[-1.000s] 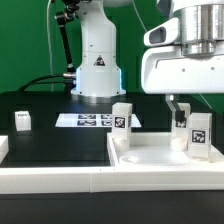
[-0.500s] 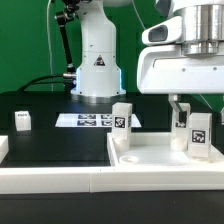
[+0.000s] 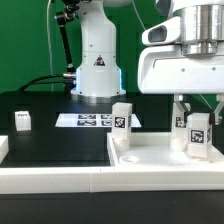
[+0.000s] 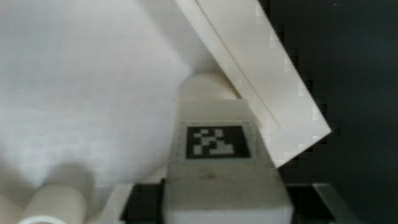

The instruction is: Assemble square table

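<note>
Narrowed since the earlier frame, the gripper (image 3: 198,116) is set astride the leg (image 3: 198,138), upright on the top (image 3: 150,160) at lower right; the leg is clamped. Grasping is in hand; a turn to screw the leg in is needed.

On my feed, a green backdrop (image 3: 25,40) stands behind a black table (image 3: 60,145). The marker board (image 3: 85,120) lies flat on it, black cables (image 3: 38,83) trail at the exterior view's left, and the light is bright and even.
</note>
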`<state>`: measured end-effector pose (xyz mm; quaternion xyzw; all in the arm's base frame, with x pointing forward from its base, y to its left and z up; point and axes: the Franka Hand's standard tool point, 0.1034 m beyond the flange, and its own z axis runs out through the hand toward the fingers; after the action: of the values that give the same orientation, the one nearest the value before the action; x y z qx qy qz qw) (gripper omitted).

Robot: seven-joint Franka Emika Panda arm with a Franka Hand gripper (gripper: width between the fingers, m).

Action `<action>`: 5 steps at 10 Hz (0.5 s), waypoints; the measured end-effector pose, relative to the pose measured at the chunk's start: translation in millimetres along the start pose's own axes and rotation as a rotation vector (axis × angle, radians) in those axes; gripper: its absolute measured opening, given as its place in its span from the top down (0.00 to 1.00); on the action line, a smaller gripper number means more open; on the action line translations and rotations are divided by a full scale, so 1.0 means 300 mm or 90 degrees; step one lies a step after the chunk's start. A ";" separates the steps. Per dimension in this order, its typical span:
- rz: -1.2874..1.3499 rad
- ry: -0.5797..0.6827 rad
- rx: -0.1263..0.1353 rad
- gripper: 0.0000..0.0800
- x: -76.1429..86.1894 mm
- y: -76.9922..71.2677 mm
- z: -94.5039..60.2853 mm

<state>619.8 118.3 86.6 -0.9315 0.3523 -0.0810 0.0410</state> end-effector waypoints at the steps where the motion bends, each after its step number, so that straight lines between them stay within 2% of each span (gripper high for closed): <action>1: 0.028 0.000 0.000 0.64 0.000 0.000 0.000; 3: 0.165 -0.003 0.001 0.64 0.000 0.005 0.000; 5: 0.283 -0.015 0.012 0.64 0.002 0.011 0.002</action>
<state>618.3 115.5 85.8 -0.8313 0.5477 -0.0624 0.0710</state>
